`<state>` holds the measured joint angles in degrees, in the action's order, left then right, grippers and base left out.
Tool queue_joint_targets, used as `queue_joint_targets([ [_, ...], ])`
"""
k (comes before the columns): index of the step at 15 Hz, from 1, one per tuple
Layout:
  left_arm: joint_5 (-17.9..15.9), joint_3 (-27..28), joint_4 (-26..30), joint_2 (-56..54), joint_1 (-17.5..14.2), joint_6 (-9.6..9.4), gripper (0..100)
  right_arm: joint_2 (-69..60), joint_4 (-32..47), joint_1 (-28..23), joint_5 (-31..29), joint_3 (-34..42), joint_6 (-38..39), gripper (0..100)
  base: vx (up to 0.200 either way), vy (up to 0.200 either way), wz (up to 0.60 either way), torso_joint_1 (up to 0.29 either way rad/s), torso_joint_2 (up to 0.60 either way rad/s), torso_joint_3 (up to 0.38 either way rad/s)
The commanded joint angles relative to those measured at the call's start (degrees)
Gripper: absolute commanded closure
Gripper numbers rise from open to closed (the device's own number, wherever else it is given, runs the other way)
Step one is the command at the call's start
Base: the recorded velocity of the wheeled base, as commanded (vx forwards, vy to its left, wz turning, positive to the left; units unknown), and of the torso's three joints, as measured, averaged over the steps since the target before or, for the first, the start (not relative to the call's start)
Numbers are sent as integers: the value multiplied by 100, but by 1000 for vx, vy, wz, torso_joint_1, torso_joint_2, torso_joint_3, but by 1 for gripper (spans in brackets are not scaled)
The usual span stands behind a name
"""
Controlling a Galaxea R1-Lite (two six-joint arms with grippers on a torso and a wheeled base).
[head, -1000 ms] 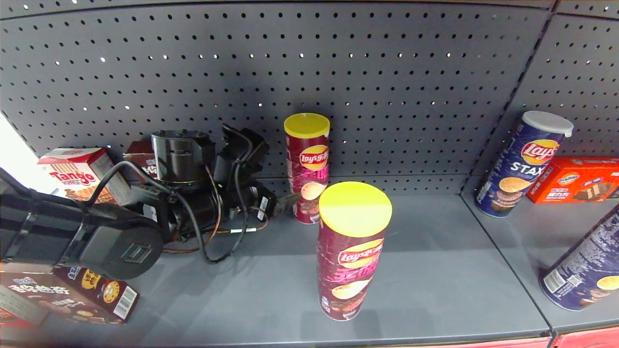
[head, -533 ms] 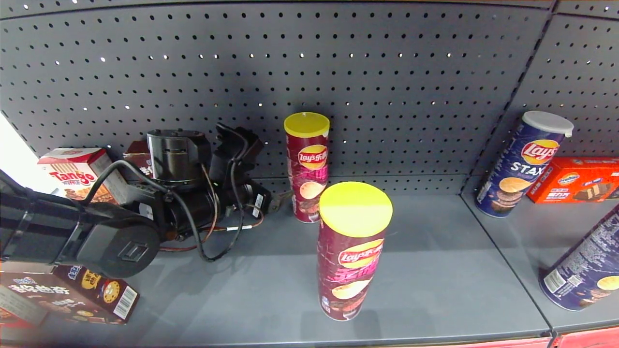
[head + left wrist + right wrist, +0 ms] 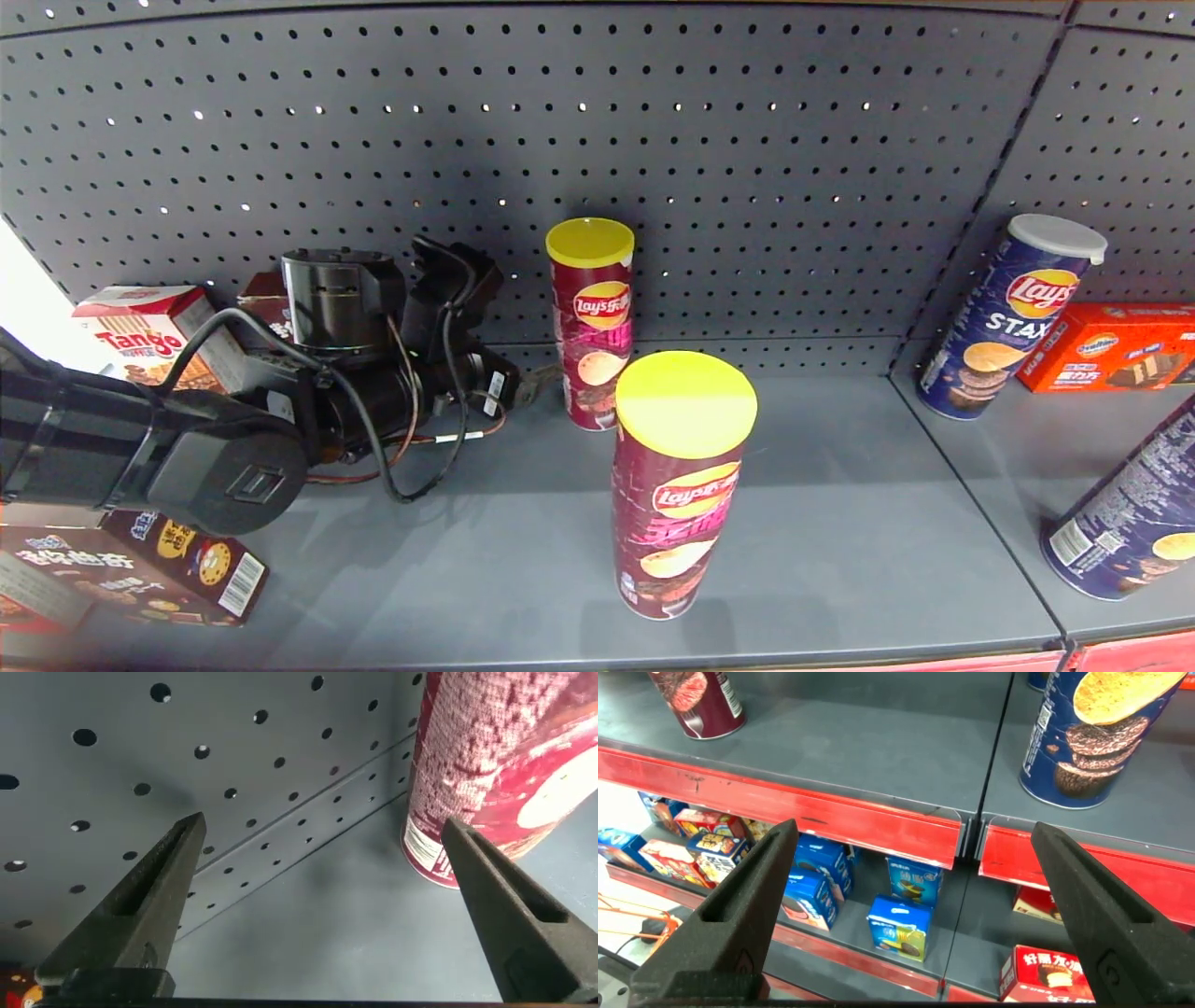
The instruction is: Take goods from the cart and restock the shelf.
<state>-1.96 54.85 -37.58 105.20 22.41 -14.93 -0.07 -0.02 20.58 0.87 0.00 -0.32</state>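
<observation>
Cardboard, I judge: the rear chips can is light, stiff, slick; my left gripper, spread empty beside it, would clasp mid-body.

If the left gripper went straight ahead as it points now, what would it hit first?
Likely the shelf's perforated back panel, seen between the open fingers of the left gripper. The red chip can stands close beside one finger and might get clipped first; depth is unclear.
</observation>
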Motion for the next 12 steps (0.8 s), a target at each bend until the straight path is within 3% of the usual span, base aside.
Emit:
queue_joint_targets([
  [1, 3, -9, -3, 9, 9, -1, 0, 7, -6, -1, 1, -9, -3, 0, 0, 0, 0, 0, 0, 0],
  [12, 170, 53, -39, 202, 27, -10, 0, 7, -6, -1, 1, 0, -3, 0, 0, 0, 0, 0, 0, 0],
])
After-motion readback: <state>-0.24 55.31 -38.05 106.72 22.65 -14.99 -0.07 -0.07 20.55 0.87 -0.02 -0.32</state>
